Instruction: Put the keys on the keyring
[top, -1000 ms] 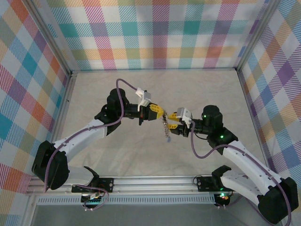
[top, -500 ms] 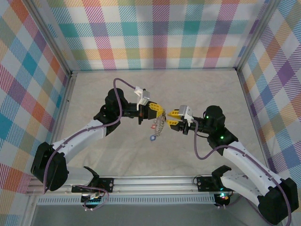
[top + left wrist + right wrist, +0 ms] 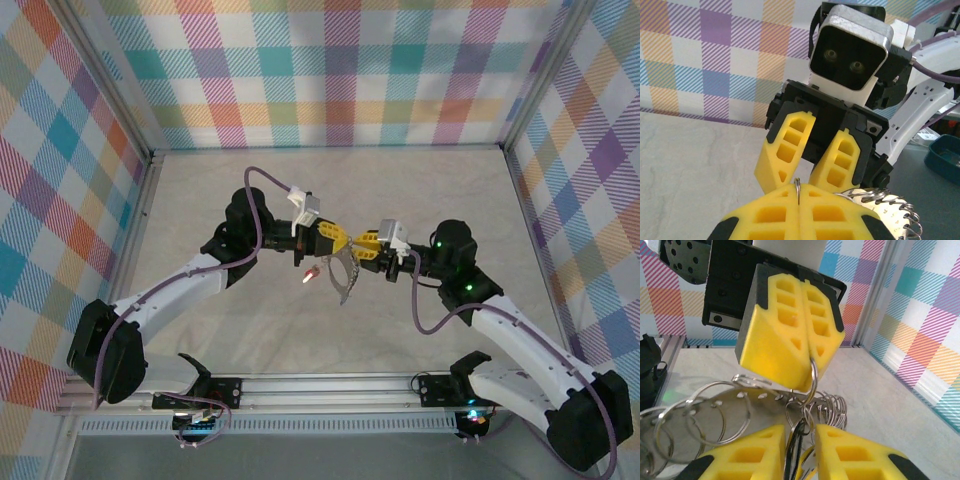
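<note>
Silver and thin, the big metal keyring [image 3: 347, 278] with its many small wire loops hangs in the middle of the top view, above the pale table [image 3: 250, 200]. The left gripper [image 3: 337, 240] has its yellow foam fingers [image 3: 790, 340] pressed together, pinching one loop. The right gripper [image 3: 800, 447], at the bottom of its own view, has its fingers a little apart. What look like thin dark keys [image 3: 796, 437] sit between them, and I cannot tell if they squeeze. A key with a red tag [image 3: 310, 276] dangles on the left. The keyring looks light, hard, slippery and swingy. It seems best to hold a key by its flat plastic tag.
</note>
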